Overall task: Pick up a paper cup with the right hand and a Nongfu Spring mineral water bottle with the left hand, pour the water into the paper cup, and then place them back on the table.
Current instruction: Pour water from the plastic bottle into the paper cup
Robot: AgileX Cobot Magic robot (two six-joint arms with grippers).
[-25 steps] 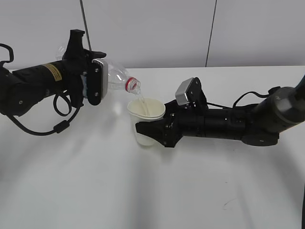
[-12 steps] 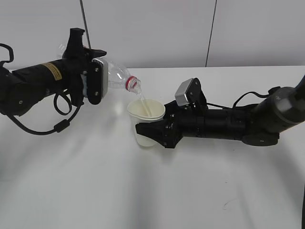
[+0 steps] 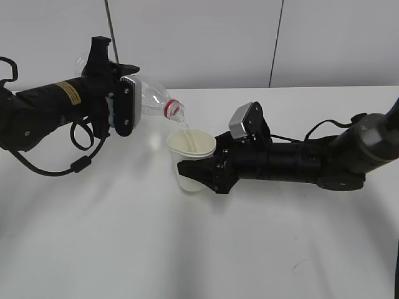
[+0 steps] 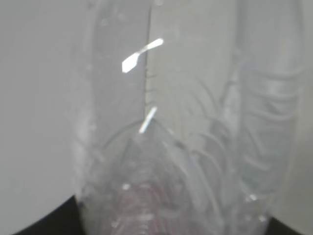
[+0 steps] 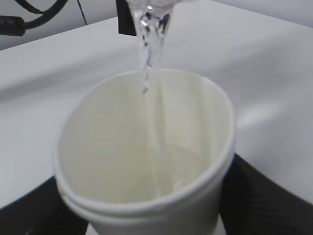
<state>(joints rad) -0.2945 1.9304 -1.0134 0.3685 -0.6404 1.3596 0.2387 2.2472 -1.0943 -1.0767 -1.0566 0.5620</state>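
My left gripper (image 3: 118, 103) is shut on the Nongfu Spring bottle (image 3: 153, 101), held tilted with its red neck ring down to the right. Its label is hidden by the fingers. The clear bottle fills the left wrist view (image 4: 186, 147). A thin stream of water (image 3: 186, 132) falls from its mouth into the paper cup (image 3: 191, 161). My right gripper (image 3: 194, 169) is shut on the cup and holds it upright near the table (image 3: 187, 249). In the right wrist view the cup (image 5: 146, 161) is below the stream of water (image 5: 149, 44), with water in its bottom.
A grey wall with a dark vertical seam (image 3: 275, 43) stands behind the table. A small dark scuff mark (image 3: 298, 266) lies on the white top at the front right. The left arm's black cable (image 3: 78, 163) loops down toward the table.
The bottle, cup and both arms have barely moved. Water keeps running into the cup.
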